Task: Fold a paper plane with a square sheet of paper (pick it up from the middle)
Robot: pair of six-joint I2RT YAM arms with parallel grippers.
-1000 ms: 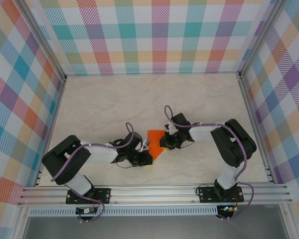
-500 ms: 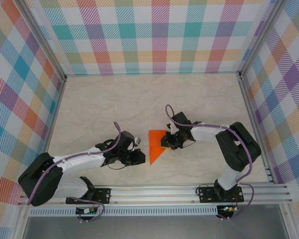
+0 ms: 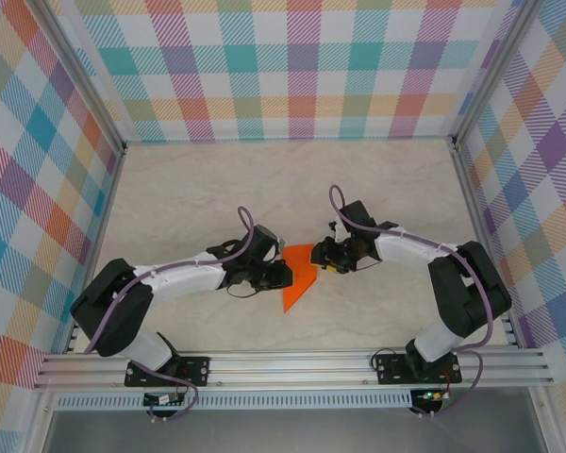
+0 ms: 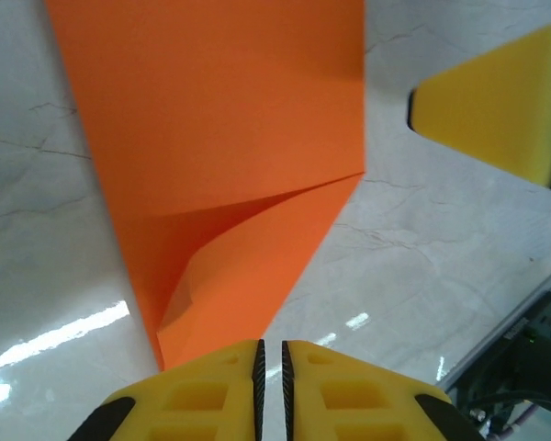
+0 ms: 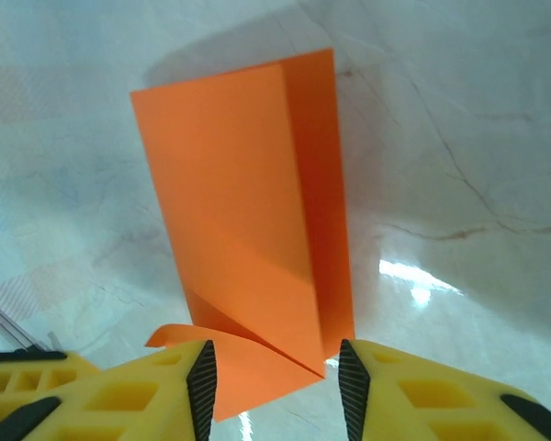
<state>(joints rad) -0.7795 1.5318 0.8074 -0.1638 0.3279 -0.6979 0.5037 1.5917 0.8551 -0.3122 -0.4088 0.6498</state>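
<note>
A: So, how does the paper (image 3: pixel 298 274) look?

B: It is bright orange and plain, folded to a narrow shape with one pointed end. The point looks toward the near edge of the worktop (image 3: pixel 198 198). One flap lifts a little from the layer under it. The paper lies in the middle of the worktop, between the two hands.

A: And the left hand (image 3: pixel 283 274)?

B: Its fingers (image 4: pixel 220 390) stand almost together, with only a thin slit between them. An edge of the paper comes right up to one fingertip. Whether the paper is pinched there, I cannot tell.

A: The right hand (image 3: pixel 324 262)?

B: It is partly open. In the right wrist view a corner of the paper lies in the gap between the two yellow fingers (image 5: pixel 138 395). The jaws are not closed on it.

A: How do the arms stand?

B: Both are low over the worktop and reach inward. The left arm comes from the left side, and the right arm from the right with a bent elbow. The hands point at each other across the paper, the left at its left edge and the right at its right edge.
</note>
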